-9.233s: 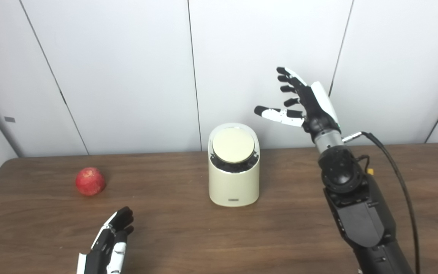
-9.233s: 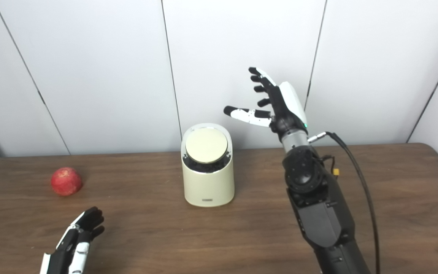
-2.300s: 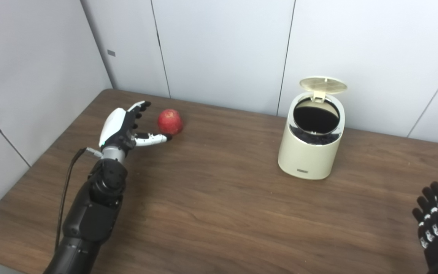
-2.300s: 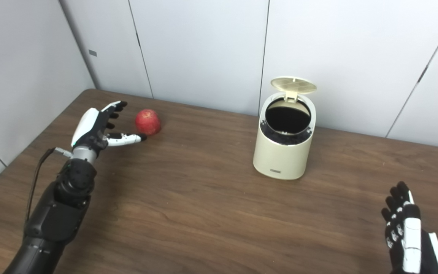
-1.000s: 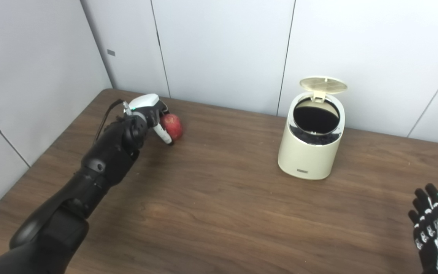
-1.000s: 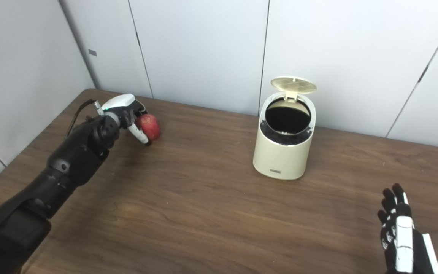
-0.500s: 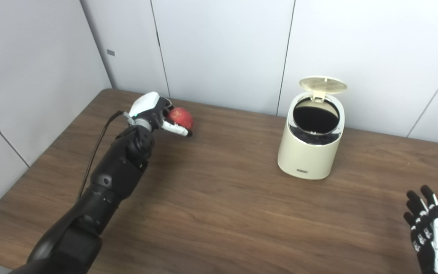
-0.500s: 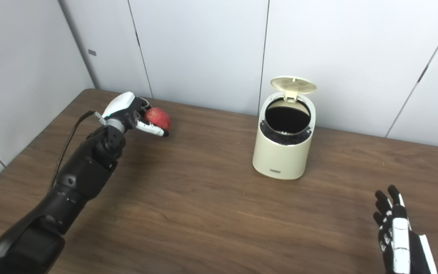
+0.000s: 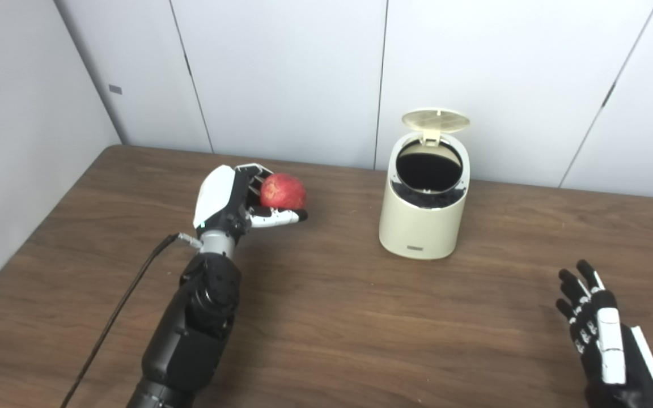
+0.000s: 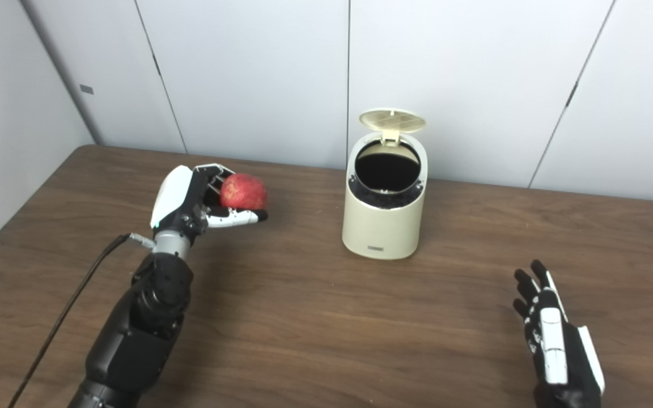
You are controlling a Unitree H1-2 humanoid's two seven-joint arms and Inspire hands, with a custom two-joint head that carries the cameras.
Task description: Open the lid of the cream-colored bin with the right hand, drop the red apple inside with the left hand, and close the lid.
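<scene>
Pale wall panels close off the back of the brown wooden table, and from the left eye view I can see what has just changed: my left hand has the red apple up off the wood. Half a second ago it was carrying the fruit farther out to the side; a second ago the apple sat on the table with my fingers only just wrapping it. Now the fingers curl behind it and the thumb runs underneath, so the grip is closed on the fruit. Off to the hand's right, well apart, stands the cream-colored bin, its lid tipped up and back on the hinge, the dark mouth exposed. The picture has also shifted as a whole, so my head turned; the bin itself has not moved.

From the right eye view, my right hand waits low near the table's front edge, fingers spread and holding nothing, well clear of the bin. The apple rides in the left hand, level with the bin's lower part.

I judge the pick finished and the carry under way; next I need height enough to clear the rim before releasing.
</scene>
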